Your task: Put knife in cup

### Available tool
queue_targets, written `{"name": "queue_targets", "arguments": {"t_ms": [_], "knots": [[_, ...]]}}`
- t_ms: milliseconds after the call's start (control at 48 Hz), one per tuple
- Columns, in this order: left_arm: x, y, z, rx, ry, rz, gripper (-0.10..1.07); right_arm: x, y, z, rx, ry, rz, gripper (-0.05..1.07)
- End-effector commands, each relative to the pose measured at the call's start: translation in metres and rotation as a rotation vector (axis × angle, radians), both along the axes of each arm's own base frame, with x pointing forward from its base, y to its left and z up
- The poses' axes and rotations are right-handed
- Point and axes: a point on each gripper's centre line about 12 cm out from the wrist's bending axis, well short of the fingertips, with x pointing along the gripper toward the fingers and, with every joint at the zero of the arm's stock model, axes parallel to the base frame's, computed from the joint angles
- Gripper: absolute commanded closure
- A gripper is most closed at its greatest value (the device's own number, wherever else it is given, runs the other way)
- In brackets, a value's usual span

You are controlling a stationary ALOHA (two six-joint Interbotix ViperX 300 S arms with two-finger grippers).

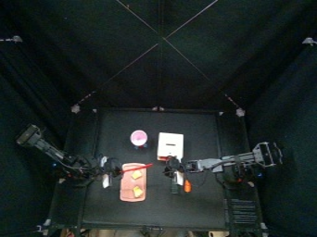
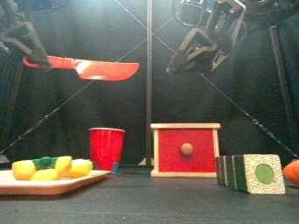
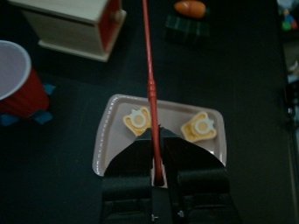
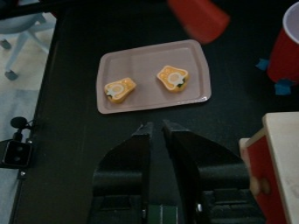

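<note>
The small black table [image 1: 198, 153] stands inside black curtains [image 1: 74, 56]. The left tool [image 3: 156, 175] is clamped on the red knife [image 2: 91, 67], holding it level in the air above the table's left side, over the pink board [image 1: 133, 181] that carries yellow pieces [image 3: 138, 121]. The cup [image 1: 137, 139] stands toward the back of the table, just left of the white-and-red box [image 2: 184, 150]. Right of the table's middle, toward the front, sit a dark green block [image 2: 250, 172] and an orange object [image 2: 292, 171]. The right tool [image 4: 156, 144] hangs raised, its jaws partly open and empty.
</note>
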Motion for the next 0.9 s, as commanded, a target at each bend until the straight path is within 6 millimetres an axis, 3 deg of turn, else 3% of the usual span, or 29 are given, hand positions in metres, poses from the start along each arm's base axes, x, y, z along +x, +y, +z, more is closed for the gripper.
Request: {"name": "queue_targets", "arguments": {"t_ms": [0, 292, 458, 604, 875], "knots": [[0.006, 0.017, 0.025, -0.069, -0.023, 0.134, 0.59, -0.014, -0.003, 0.018, 0.011, -0.093, -0.010, 0.43], [0.004, 0.055, 0.059, -0.140, 0.035, 0.371, 0.59, -0.039, -0.010, 0.023, 0.043, -0.203, -0.046, 0.43], [0.003, 0.060, 0.074, -0.191, 0.109, 0.339, 0.59, -0.039, -0.012, 0.023, 0.052, -0.211, -0.059, 0.43], [0.004, 0.078, 0.087, -0.221, 0.155, 0.334, 0.59, -0.037, -0.014, 0.022, 0.048, -0.210, -0.063, 0.43], [0.015, 0.127, 0.069, -0.384, 0.351, 0.371, 0.59, -0.037, -0.017, 0.020, 0.048, -0.204, -0.075, 0.43]]}}
